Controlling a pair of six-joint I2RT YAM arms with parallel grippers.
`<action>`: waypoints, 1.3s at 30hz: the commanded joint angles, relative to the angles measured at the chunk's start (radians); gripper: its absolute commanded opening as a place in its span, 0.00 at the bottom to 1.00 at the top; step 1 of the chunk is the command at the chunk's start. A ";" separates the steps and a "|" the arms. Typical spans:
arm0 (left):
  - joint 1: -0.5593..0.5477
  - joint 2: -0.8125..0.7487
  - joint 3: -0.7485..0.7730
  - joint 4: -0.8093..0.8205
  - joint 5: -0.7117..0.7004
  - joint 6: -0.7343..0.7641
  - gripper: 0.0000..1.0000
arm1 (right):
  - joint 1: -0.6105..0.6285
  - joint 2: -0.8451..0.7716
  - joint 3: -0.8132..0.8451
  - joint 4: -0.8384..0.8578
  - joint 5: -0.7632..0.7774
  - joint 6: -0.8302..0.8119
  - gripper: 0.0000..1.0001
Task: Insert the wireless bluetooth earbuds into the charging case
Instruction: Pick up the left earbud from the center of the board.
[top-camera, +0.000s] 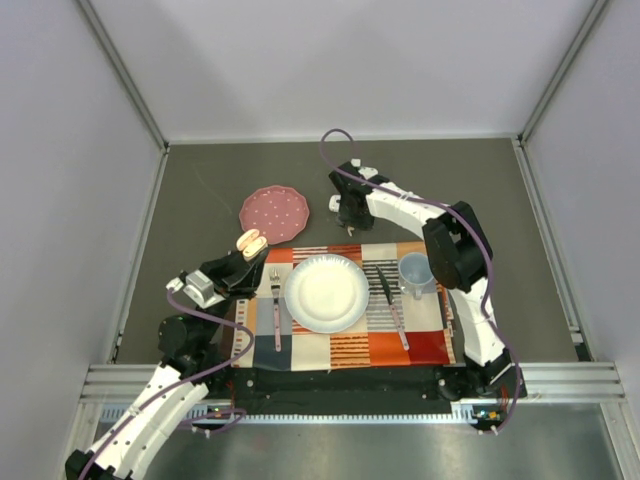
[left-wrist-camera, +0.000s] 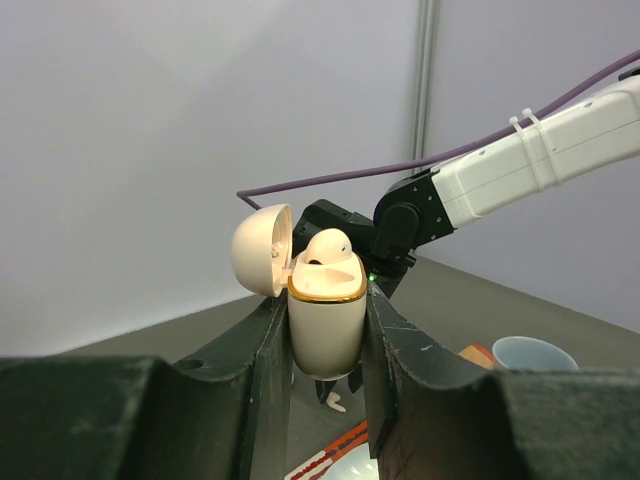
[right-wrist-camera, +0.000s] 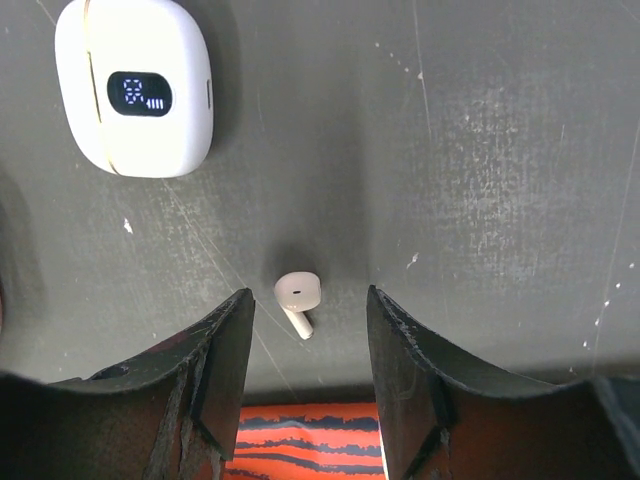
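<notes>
Right wrist: shows the right gripper (right-wrist-camera: 309, 300) partly open and empty, one finger on either side of a white earbud (right-wrist-camera: 298, 293) lying on the grey desk (right-wrist-camera: 500, 180), stem toward the striped placemat (right-wrist-camera: 300, 440). Further out, finds a white case (right-wrist-camera: 133, 85), shut, display lit, well apart from that earbud.

Left wrist: shows the left gripper (left-wrist-camera: 326, 350) clamped on the peach charging case (left-wrist-camera: 326, 310), upright, lid (left-wrist-camera: 262, 250) swung open, one peach earbud (left-wrist-camera: 328, 245) seated, the bay beside it hidden.

Could go wrong on closing: tiny, rounded and lying flat, so likely to squirt sideways or roll under a fingertip if pinched off-centre. Could scrape the desk if brought too low. Might also be a mismatch, white earbud against peach case, so worth checking which case it belongs to.

Gives the white earbud's lie only from the right wrist; too small to make out from the top. Gives the seated earbud only from the left wrist. Places the two grippers well apart, a pink plate (top-camera: 274, 212) near both, only from the top.
</notes>
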 joint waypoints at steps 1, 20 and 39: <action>0.000 0.001 0.016 0.027 -0.015 0.011 0.00 | 0.014 0.004 0.034 0.030 0.054 0.035 0.49; 0.000 0.009 0.016 0.032 -0.022 0.013 0.00 | 0.026 0.051 0.057 0.031 0.049 0.017 0.41; 0.000 0.021 0.022 0.038 -0.023 0.014 0.00 | 0.027 0.060 0.056 0.031 0.051 0.006 0.32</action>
